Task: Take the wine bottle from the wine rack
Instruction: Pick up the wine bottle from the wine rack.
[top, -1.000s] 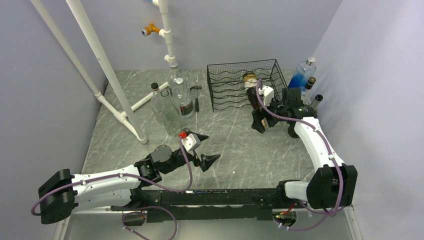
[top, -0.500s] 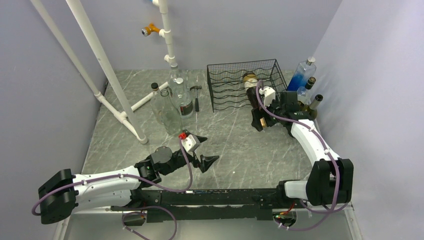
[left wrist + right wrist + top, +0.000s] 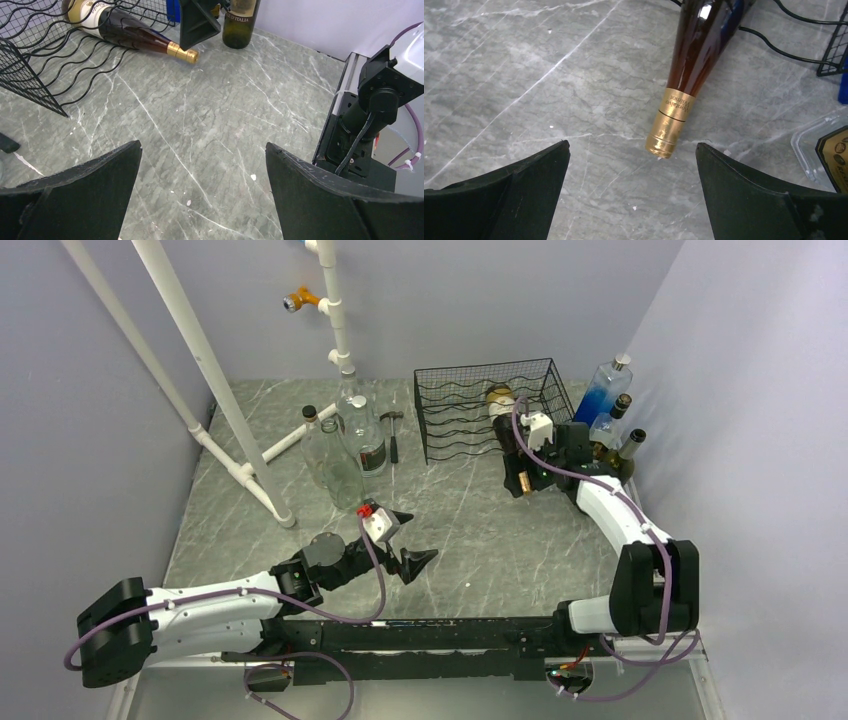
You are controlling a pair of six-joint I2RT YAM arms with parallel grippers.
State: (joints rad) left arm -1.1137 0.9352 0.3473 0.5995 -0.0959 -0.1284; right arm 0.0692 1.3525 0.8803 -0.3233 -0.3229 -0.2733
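The right gripper [image 3: 631, 150] hung with its two black fingers [image 3: 519, 185] spread wide, holding nothing. In its wrist view, the gold-foil tip of the dark amber glass wine bottle [image 3: 685, 75] lay in the gap between them. The tip sat about level with the fingertips and nearer the finger on that view's right, touching neither.

From overhead, that gripper [image 3: 522, 483] sat just in front of the black wire wine rack [image 3: 480, 410], at its right end. The bottle [image 3: 505, 430] lay on its side with its body in the rack's lowest wavy tier. Its neck stuck out the front onto the grey marbled table [image 3: 470, 530].

A green glass bottle with a label reading "ITALIA" [image 3: 242, 20] stood upright just beyond the gripper. A blue-tinted clear bottle [image 3: 605, 390] stood by the right wall.

The left gripper [image 3: 418, 536] was well apart from all this. It hovered over bare table near the front, its jaws also wide and empty, and its camera looked across at the rack [image 3: 30, 60] and bottle [image 3: 125, 37]. A cluster of clear glass bottles [image 3: 340, 455] stood left of the rack.
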